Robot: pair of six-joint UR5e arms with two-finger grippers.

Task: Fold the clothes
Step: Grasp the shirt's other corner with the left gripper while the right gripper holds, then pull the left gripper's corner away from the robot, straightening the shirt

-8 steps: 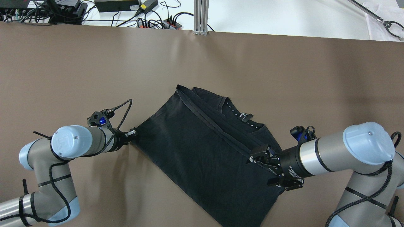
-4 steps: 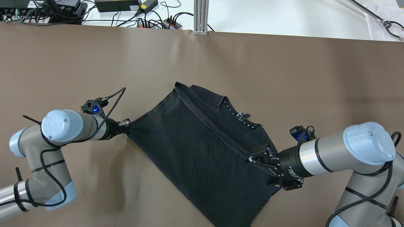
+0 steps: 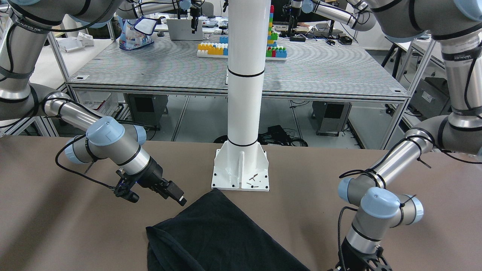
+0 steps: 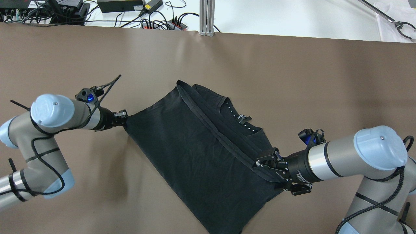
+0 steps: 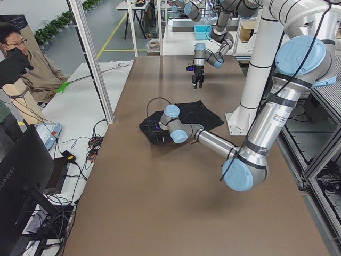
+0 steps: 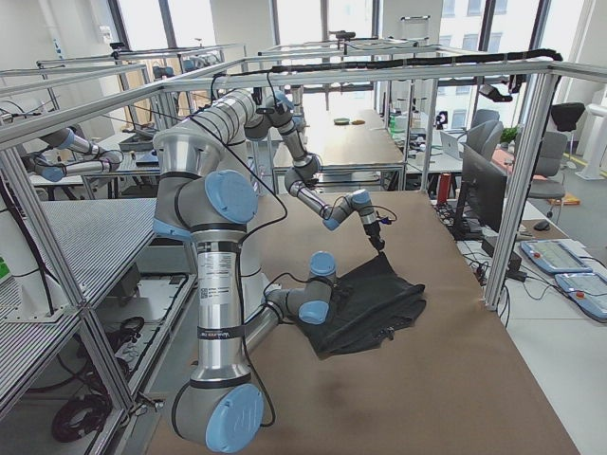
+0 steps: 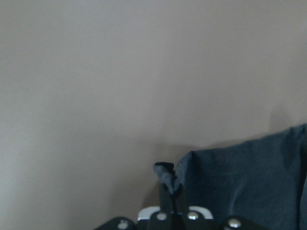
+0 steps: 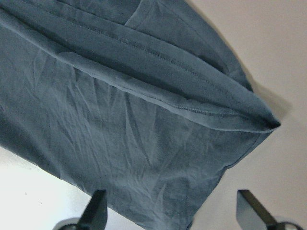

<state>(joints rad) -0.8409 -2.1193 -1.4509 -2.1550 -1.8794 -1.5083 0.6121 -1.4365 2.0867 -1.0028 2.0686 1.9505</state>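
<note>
The black shirt (image 4: 195, 156) lies in the middle of the brown table (image 4: 292, 81) in the overhead view. Its lowest corner is cut off by the bottom edge. The shirt's corner at middle left is pinched tight in the left gripper (image 4: 125, 117). The right gripper (image 4: 267, 175) is spread wide over the shirt's right edge, with nothing held between its fingers (image 8: 98, 213). In the front view the left gripper is mostly cut off at the bottom right.

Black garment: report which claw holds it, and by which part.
The left claw pinches the black garment by one corner. The right claw hangs open over it, holding nothing.
</note>
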